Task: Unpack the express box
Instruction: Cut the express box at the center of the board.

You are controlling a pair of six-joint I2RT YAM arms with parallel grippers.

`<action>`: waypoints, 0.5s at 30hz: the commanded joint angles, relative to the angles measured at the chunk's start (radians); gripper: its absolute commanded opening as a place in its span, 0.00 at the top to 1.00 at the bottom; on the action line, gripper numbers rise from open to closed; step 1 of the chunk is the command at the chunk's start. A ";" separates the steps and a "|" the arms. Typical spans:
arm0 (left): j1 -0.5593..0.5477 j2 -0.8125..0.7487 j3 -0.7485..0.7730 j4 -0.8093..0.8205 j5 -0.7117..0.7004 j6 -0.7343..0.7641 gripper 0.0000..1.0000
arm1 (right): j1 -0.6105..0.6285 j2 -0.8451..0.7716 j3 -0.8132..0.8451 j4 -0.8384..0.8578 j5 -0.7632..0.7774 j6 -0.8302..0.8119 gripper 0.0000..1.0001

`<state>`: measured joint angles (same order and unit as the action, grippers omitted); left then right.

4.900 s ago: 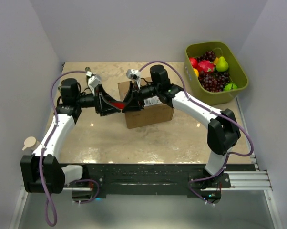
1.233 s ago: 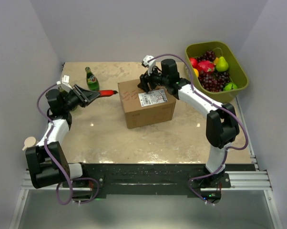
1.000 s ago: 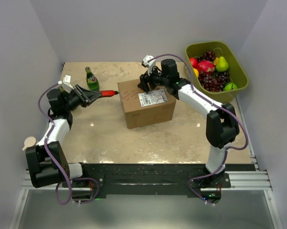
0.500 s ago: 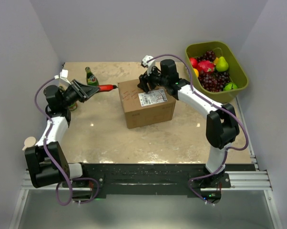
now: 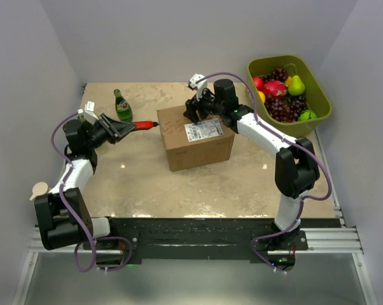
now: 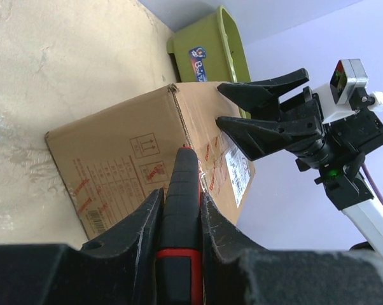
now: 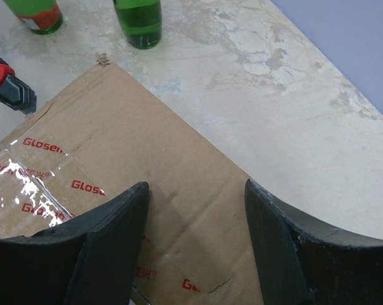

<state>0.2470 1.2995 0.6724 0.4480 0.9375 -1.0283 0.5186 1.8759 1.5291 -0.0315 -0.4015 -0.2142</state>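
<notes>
Express box [image 5: 194, 136] mid-table, flaps taped shut. Left gripper [image 5: 121, 127] clamps red knife [image 5: 142, 124], tip at the box's left top edge (contact unclear), presumably to slit tape. Right gripper [image 5: 191, 111] spread wide over the far edge, likely bracing.

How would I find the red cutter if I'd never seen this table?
Find the brown express box in the middle of the table. Just off its left edge, the left pincer grips the cutter, pointing at the box. It is the only red-and-black stick; the bottle nearby is green.
</notes>
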 commanded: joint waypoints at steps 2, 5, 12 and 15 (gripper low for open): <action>-0.009 0.001 0.003 0.055 0.004 -0.018 1.00 | 0.044 0.048 -0.057 -0.160 0.030 -0.028 0.33; -0.005 -0.005 0.015 0.046 0.003 -0.006 1.00 | 0.047 0.048 -0.057 -0.159 0.032 -0.031 0.33; 0.035 -0.011 0.058 0.040 -0.003 -0.007 1.00 | 0.050 0.051 -0.057 -0.160 0.033 -0.033 0.32; 0.035 -0.014 0.052 0.031 0.003 -0.010 1.00 | 0.051 0.054 -0.057 -0.160 0.033 -0.033 0.32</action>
<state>0.2749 1.2999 0.6853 0.4477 0.9333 -1.0302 0.5236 1.8759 1.5291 -0.0277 -0.3836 -0.2214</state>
